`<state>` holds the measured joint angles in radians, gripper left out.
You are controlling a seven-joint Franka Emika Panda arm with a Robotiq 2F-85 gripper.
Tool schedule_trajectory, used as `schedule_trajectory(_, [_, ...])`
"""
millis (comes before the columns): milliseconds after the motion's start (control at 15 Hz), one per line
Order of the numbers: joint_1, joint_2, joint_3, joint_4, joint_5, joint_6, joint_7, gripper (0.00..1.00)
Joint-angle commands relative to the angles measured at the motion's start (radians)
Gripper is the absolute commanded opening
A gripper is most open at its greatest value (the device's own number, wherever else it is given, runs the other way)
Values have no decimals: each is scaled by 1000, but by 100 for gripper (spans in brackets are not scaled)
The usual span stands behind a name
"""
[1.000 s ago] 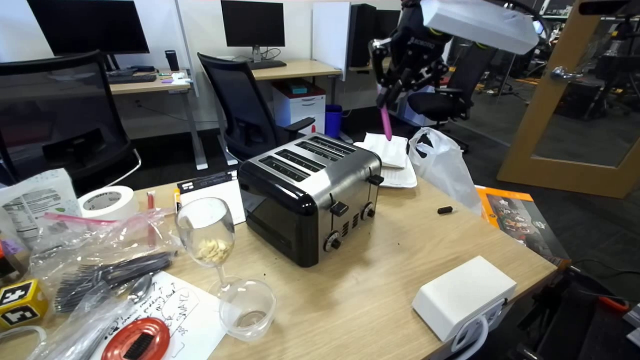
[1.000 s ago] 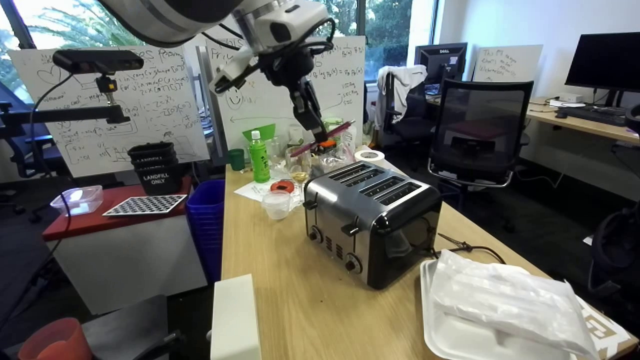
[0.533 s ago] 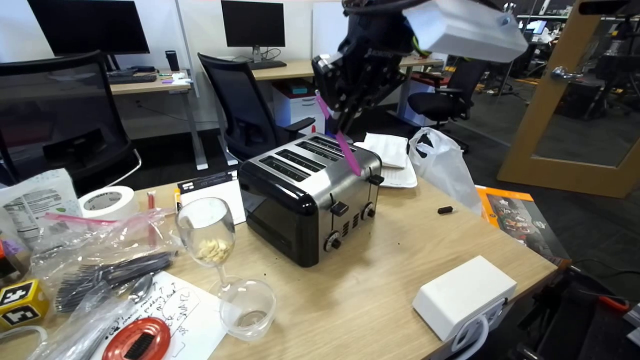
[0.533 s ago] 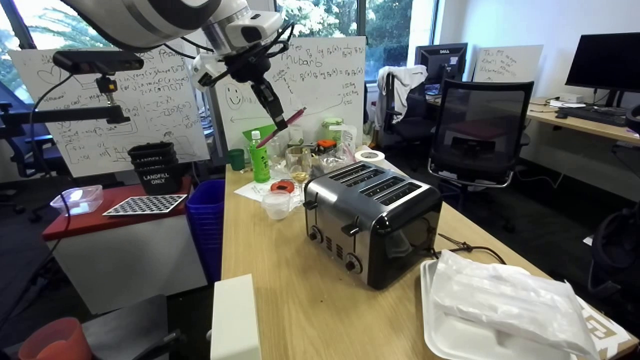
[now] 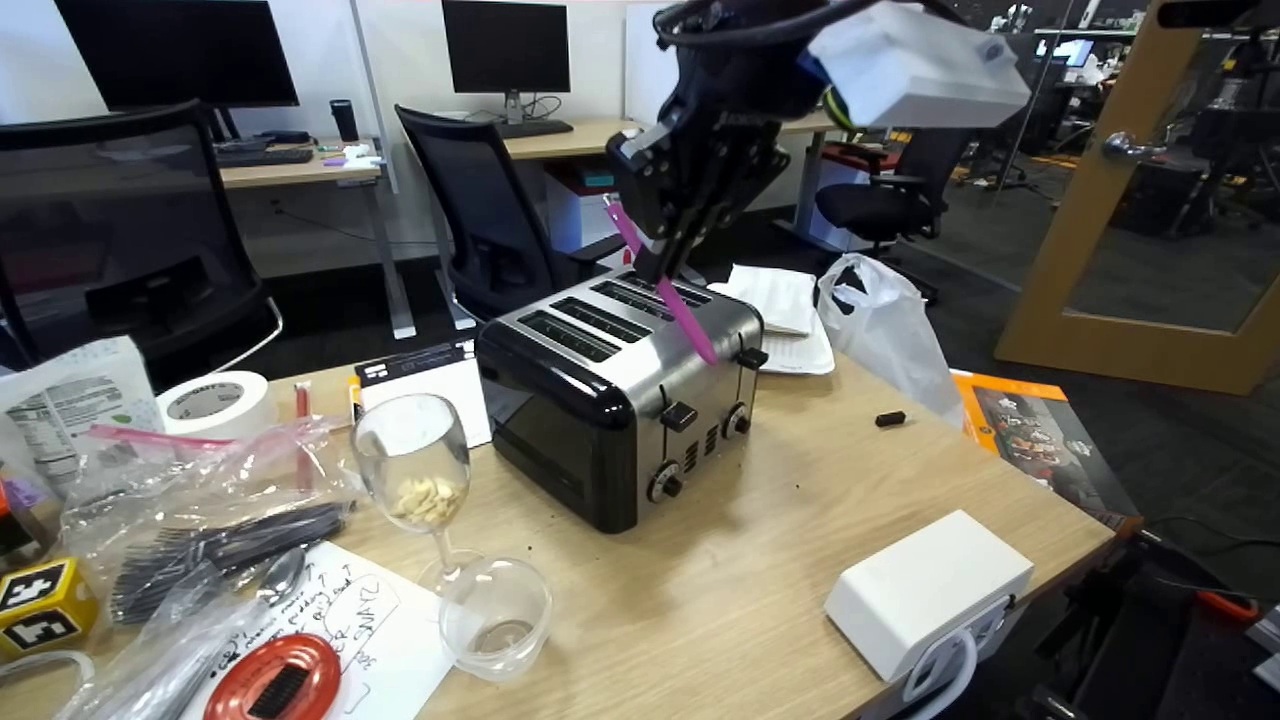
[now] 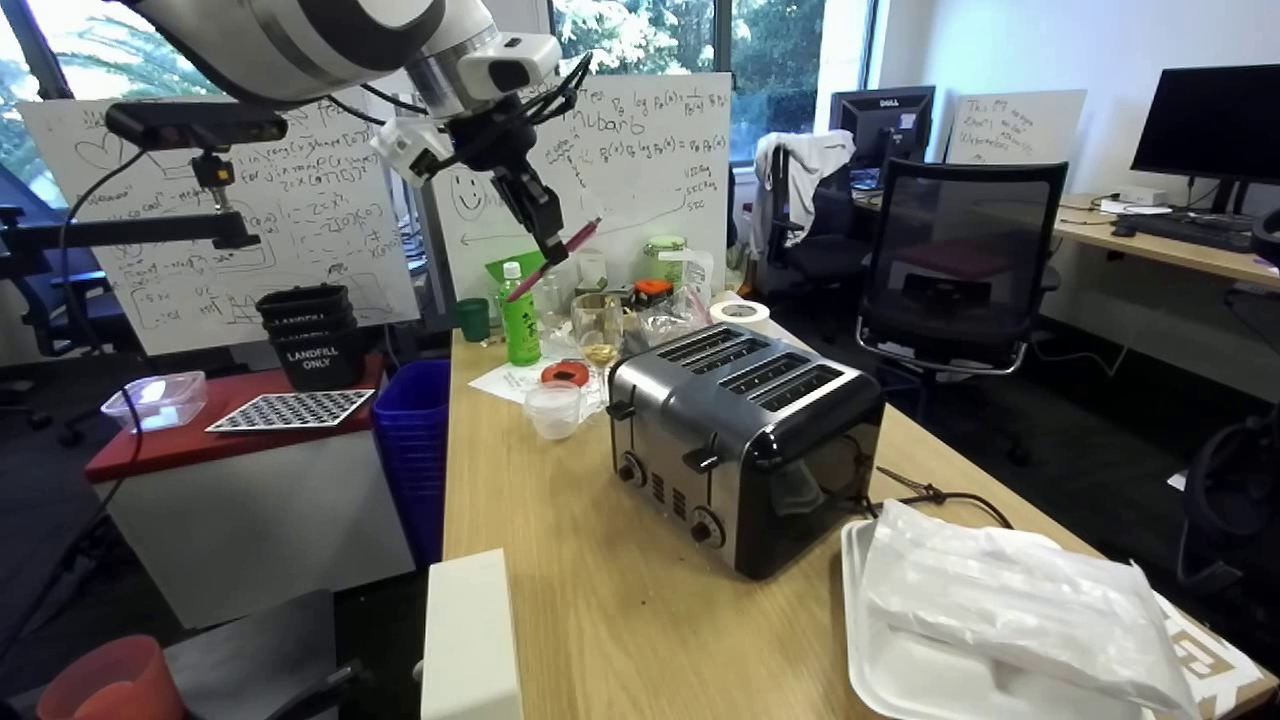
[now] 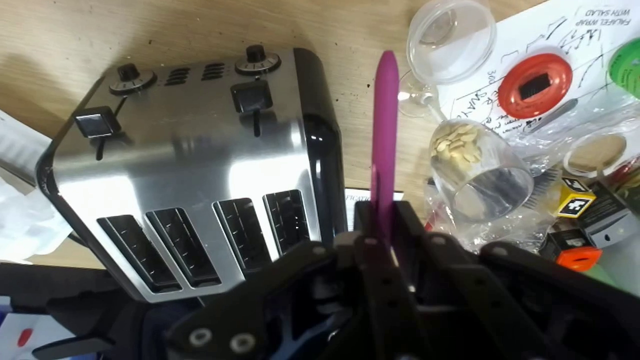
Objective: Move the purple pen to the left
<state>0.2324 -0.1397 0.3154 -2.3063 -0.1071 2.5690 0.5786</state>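
Your Robotiq gripper point(image 7: 384, 218) is clamped on the purple pen point(image 7: 385, 117) near mid-length. Expect it light, stiff and perhaps slippery; that middle hold should balance it best.

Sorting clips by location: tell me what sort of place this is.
Probably a shared office or lab: a whiteboard covered in writing, a mesh-backed office chair, and a monitor on a desk.

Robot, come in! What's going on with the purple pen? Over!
Gripper shut on pen. Pen aloft, slanting in both exterior views. Toaster and glass flank it in wrist view; could get in the way.
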Motion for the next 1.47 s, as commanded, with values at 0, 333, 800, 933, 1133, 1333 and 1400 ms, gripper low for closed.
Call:
schedule_trajectory(0, [-1,-28,6,-19,1,0,-19,3])
schedule_trajectory(333, [39,-56,86,49,-97,-63,-89,3])
schedule_trajectory(800, [108,97,221,275,-294,-112,-180,3])
schedule_trajectory(933, [145,172,233,329,-377,-106,-203,3])
schedule_trajectory(1133, [218,284,222,394,-361,-101,-332,3])
schedule_trajectory(1333, [244,371,220,444,-244,-111,-548,3])
schedule_trajectory(1400, [179,394,287,453,-186,-110,-621,3])
